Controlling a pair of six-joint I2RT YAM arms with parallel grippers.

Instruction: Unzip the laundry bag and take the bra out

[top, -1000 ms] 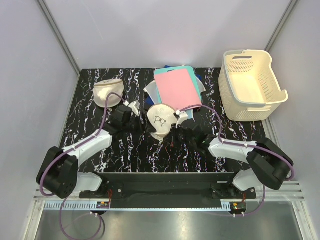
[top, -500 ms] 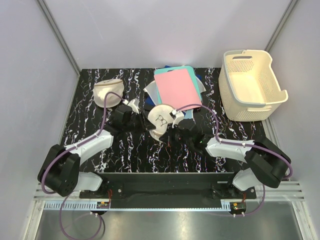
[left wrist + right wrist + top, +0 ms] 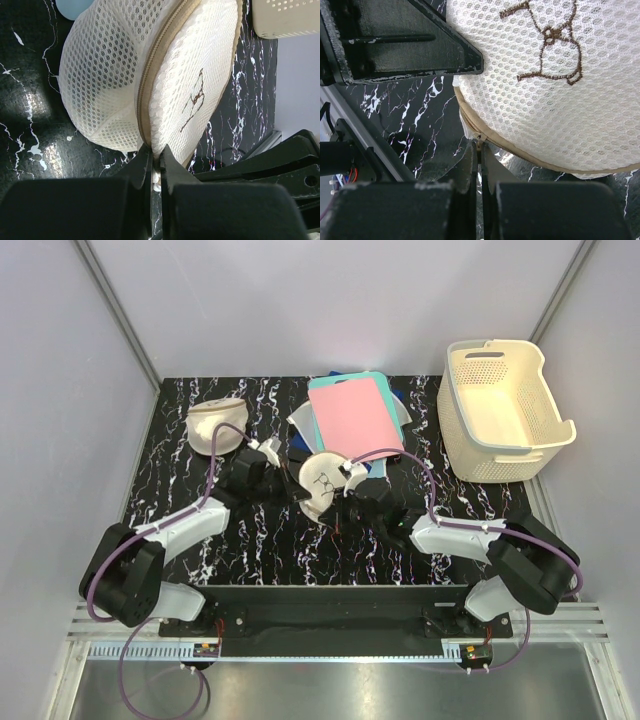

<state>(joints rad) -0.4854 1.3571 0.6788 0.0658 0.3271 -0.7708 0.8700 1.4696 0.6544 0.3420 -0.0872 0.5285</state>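
Observation:
The laundry bag (image 3: 322,478), a cream mesh dome with a dark squiggle on its face, stands on edge mid-table between both grippers. My left gripper (image 3: 156,152) is shut on the bag's rim (image 3: 145,100) beside the beige zipper band, and it meets the bag's left side in the top view (image 3: 294,486). My right gripper (image 3: 480,146) is shut on the zipper pull (image 3: 480,136) at the bag's lower edge (image 3: 340,500). The zipper looks closed along the stretch I can see. The bra is hidden.
A second plain cream pouch (image 3: 215,425) lies at the back left. A pink board on a stack of flat sheets (image 3: 352,415) lies just behind the bag. A cream perforated basket (image 3: 505,410) stands at the back right. The table (image 3: 190,490) is black marble-patterned.
My left gripper moved right to the bag and shut on its rim. The right gripper, still shut, shifted slightly left.

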